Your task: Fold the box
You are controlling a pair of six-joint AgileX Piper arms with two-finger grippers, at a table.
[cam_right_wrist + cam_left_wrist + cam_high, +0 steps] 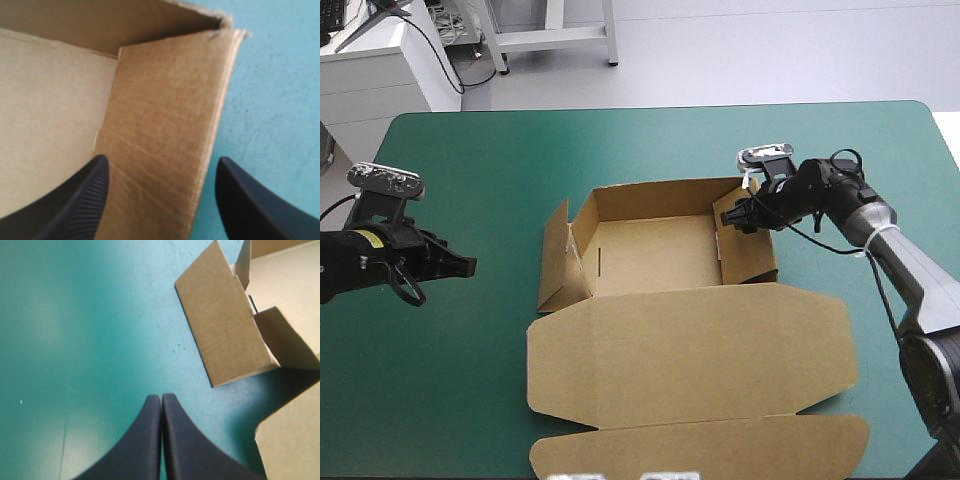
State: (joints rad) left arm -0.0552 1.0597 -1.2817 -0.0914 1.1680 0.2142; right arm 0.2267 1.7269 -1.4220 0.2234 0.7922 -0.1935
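Brown board takes up the middle of the table [470, 380]: the box [660, 250] sits there half formed. Its far part is an open tray with the back wall raised. Its lid [690, 345] lies flat on the teal-green cover [450, 150], reaching toward the near edge and ending in a narrow tuck flap [700, 450].

On the tray's left side, the left flap [560, 260] leans outward, away from the tray, not tucked in.

From where I stand, the right tool [735, 222] is at the tray's right wall [750, 250], near the far right corner. Its black fingers are spread wide and straddle that wall: one finger [80, 200] is on the inner side over the tray floor, the other [250, 205] on the outer side over the cover. I cannot tell whether either finger touches the board.

The left tool [468, 266] hangs over bare cover, well apart from the box on its left side. Its fingers are pressed together into one point with nothing between them, and that point faces the leaning left flap.
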